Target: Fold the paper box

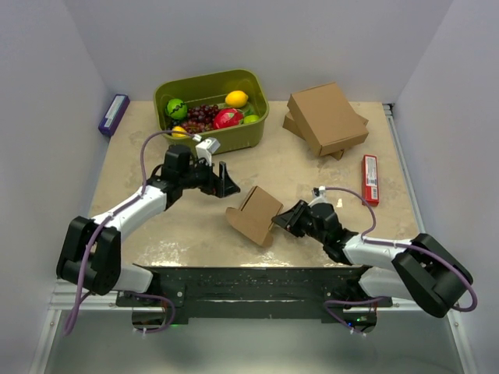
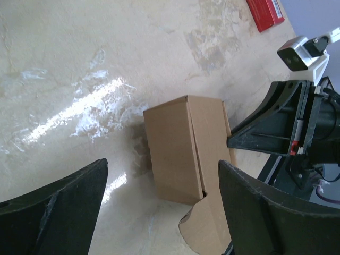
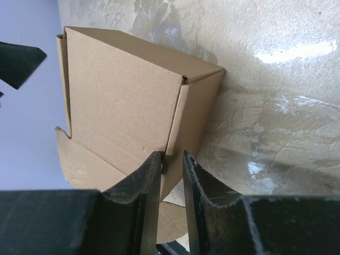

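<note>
The paper box (image 1: 255,214) (image 2: 180,154) (image 3: 122,90) stands partly folded on the table (image 1: 312,179), well in front of the green tub (image 1: 210,109) and a little to its right in the top view. It is tilted, with a loose flap hanging at its lower edge. The right gripper (image 1: 282,222) (image 3: 171,156) is at the side of the box facing away from the tub's left end; its fingers (image 3: 143,191) are drawn narrow, pinching one thin cardboard wall between them. The left gripper (image 1: 226,181) (image 2: 163,163) hangs between the tub and the box, spread wide, holding nothing and apart from the cardboard. The tub holds fruit. To the tub's right lie stacked brown cardboard boxes (image 1: 327,118), further right and nearer a red packet (image 1: 370,179), and to the tub's left a purple packet (image 1: 114,114).
</note>
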Action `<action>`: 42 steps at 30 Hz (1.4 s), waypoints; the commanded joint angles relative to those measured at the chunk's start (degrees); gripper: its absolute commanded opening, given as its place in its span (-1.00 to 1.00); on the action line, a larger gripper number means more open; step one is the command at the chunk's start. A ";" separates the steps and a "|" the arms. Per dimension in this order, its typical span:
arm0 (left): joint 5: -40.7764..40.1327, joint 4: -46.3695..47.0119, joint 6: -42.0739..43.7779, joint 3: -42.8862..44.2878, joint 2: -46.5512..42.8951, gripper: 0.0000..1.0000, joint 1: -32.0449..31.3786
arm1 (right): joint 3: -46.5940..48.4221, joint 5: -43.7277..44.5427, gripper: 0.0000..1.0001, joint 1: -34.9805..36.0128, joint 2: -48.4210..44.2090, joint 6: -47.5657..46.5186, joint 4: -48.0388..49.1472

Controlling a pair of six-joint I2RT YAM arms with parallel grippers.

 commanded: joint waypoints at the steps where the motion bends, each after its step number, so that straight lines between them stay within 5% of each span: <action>1: 3.60 6.09 -4.08 -2.47 0.39 0.77 -0.88 | -0.95 2.28 -0.50 -0.07 0.27 -0.41 -2.33; 8: 1.24 9.79 -9.00 -3.96 0.82 0.99 -3.95 | -1.04 1.58 -0.55 -0.07 2.30 -0.41 -0.22; 24: -5.18 11.89 -11.73 -0.89 4.96 1.00 -10.47 | -0.95 1.84 -0.56 -0.07 0.37 -1.46 -1.27; 42: -1.15 9.52 -10.68 2.98 9.97 0.99 -11.78 | -0.43 2.11 -0.56 -0.07 0.54 -2.52 -1.09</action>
